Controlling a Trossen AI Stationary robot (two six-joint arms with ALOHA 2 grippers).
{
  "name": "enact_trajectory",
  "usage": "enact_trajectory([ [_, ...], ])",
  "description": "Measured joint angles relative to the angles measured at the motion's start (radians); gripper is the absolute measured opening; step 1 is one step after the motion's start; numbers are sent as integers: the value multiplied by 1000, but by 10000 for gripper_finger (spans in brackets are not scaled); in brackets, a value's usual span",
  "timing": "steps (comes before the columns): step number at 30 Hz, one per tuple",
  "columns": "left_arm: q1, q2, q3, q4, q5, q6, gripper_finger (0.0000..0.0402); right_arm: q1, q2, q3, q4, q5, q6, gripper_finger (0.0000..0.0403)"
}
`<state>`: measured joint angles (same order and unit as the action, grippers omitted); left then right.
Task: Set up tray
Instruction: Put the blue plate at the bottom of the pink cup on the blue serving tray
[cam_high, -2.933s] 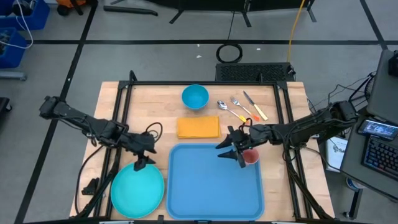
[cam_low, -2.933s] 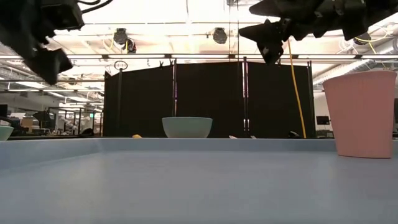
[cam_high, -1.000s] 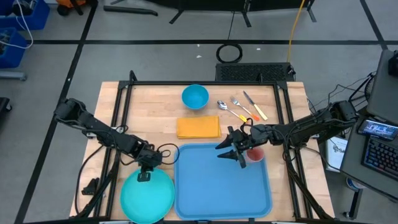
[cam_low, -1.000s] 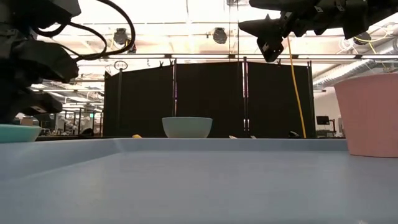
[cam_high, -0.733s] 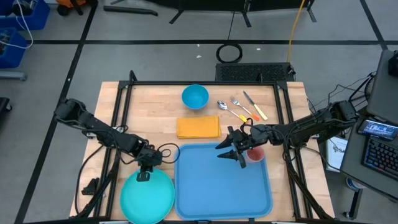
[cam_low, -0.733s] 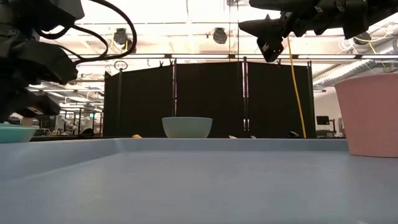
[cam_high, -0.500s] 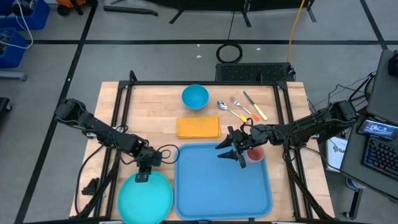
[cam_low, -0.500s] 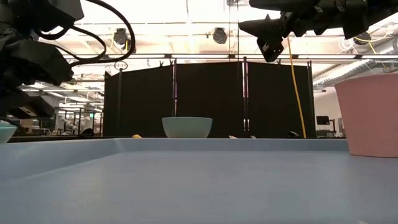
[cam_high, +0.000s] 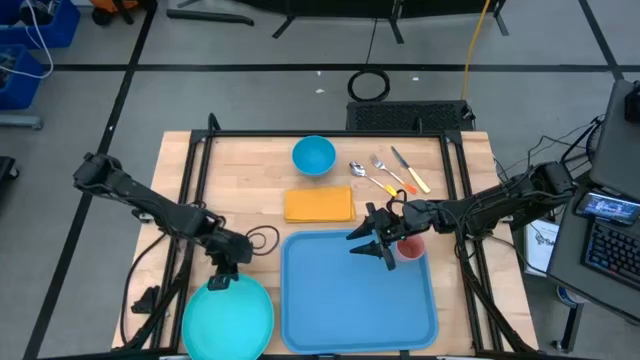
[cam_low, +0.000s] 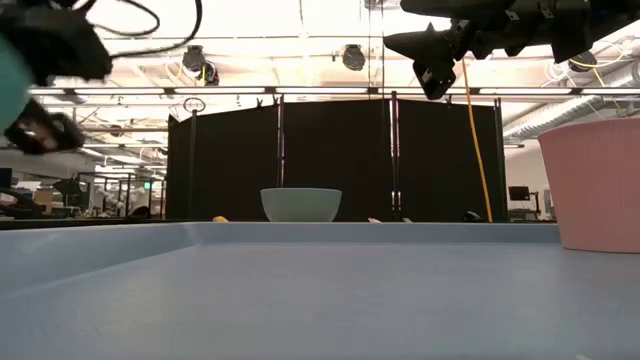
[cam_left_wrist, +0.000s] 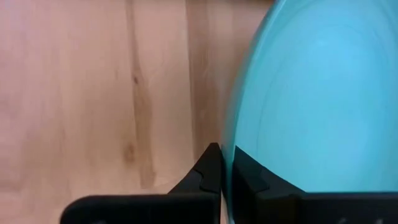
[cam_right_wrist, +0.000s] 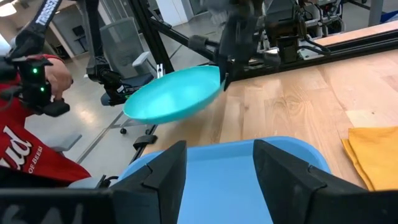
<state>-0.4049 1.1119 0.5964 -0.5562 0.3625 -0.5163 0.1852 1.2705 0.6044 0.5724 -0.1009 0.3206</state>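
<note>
We counted one tray (cam_high: 358, 292) on the wooden table (cam_high: 250, 175), lying flat at the near edge a little right of centre, with one pink cup (cam_high: 405, 250) standing upright in its far right corner. One teal plate (cam_high: 228, 319) was just beside the tray's left rim, and the right wrist view showed it lifted clear of the wood and tilted. The left gripper (cam_high: 222, 277) was at the plate's far edge, and in the left wrist view we saw its two fingers (cam_left_wrist: 210, 171) pinched tight on the plate's rim. The right gripper (cam_high: 374, 247) hung above the tray's far right part, beside the cup, its jaws spread wide with nothing between them. Beyond the tray we counted one folded orange-yellow napkin (cam_high: 319, 204), just past the tray's far rim, and one blue bowl (cam_high: 313, 155) farther back. To the right of the bowl lay three pieces of cutlery close together: one spoon (cam_high: 368, 176), one fork (cam_high: 388, 172) and one knife. In the right wrist view we saw one person's hand (cam_right_wrist: 55, 78) in the room beyond the table.
</note>
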Motion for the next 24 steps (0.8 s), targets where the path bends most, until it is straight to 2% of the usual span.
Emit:
enact_trajectory([
  [5, 44, -128, 0, 46, -122, -71, 6, 0, 0, 0, 0, 0, 0, 178],
  [10, 103, -199, 0, 149, -237, -69, 6, 0, 0, 0, 1, 0, -6, 178],
  [15, 173, -192, 0, 222, -297, -82, 6, 0, 0, 0, 5, 0, -12, 178],
  [19, 247, -154, 0, 226, -349, -183, 6, 0, 0, 0, 7, -1, -18, 178],
  [22, 293, -114, 0, 270, -335, -236, 6, 0, 0, 0, 18, -3, -19, 178],
  [24, 317, -83, 0, 340, -285, -237, 6, 0, 0, 0, 34, -3, -30, 178],
])
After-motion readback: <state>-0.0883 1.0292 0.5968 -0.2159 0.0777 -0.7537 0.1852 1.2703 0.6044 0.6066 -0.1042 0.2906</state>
